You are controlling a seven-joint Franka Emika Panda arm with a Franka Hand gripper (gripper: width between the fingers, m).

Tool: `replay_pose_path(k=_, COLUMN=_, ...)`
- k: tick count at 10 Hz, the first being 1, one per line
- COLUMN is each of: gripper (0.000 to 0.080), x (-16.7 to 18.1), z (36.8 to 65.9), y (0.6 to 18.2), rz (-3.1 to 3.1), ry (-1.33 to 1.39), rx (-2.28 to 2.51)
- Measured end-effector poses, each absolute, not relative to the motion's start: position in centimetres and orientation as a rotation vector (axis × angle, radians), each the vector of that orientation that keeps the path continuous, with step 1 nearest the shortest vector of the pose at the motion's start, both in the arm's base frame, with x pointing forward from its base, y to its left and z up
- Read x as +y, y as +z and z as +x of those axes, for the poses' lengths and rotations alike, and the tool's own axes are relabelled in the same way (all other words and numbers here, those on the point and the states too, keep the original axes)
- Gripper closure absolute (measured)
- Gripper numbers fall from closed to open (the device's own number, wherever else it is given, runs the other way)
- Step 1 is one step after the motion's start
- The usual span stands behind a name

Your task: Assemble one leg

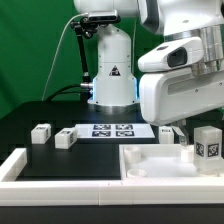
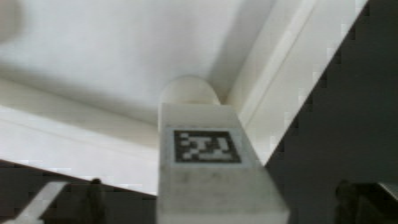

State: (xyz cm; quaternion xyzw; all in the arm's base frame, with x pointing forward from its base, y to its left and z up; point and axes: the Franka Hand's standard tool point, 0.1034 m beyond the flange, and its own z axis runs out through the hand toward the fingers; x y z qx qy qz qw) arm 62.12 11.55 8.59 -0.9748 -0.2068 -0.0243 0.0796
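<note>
A robotics lab: a white industrial robot arm (image 1: 180, 70) stands over a black tabletop (image 1: 45, 118) before a green backdrop curtain (image 1: 35, 50), with a marker board (image 1: 112, 130) lying flat.

Fingers (image 2: 50, 203) cropped, blurred.

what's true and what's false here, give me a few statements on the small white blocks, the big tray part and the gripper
1. A small white rectangular plastic leg with a black-and-white tag stands upright at a corner of the large flat white rimmed tray part. True.
2. The thin white marker board lies on top of the tray part. False: it lies on the black table, behind the tray part.
3. Two small white blocks sit on the table to the exterior view's left of the marker board. True.
4. The gripper is shut on the leg. False: its jaws stand open, one on each side of the leg.
</note>
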Motion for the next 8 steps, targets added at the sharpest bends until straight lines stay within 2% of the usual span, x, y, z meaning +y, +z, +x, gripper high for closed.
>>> replay_pose_path(k=1, gripper=0.0150, x=11.56, z=62.09, y=8.58, rz=-2.910, ry=0.016, rx=-0.628)
replay_pose_path(k=5, gripper=0.0150, x=11.73, z=62.50, y=8.44, rz=-2.914, ry=-0.042, rx=-0.620)
replay_pose_path(k=6, gripper=0.0284, x=11.73, z=62.49, y=8.42, rz=-2.914, ry=-0.042, rx=-0.620)
replay_pose_path(k=7, gripper=0.0284, x=11.73, z=62.49, y=8.41, rz=-2.914, ry=-0.041, rx=-0.620)
replay_pose_path(k=8, gripper=0.0423, x=11.76, z=62.48, y=8.41, rz=-2.916, ry=-0.040, rx=-0.597)
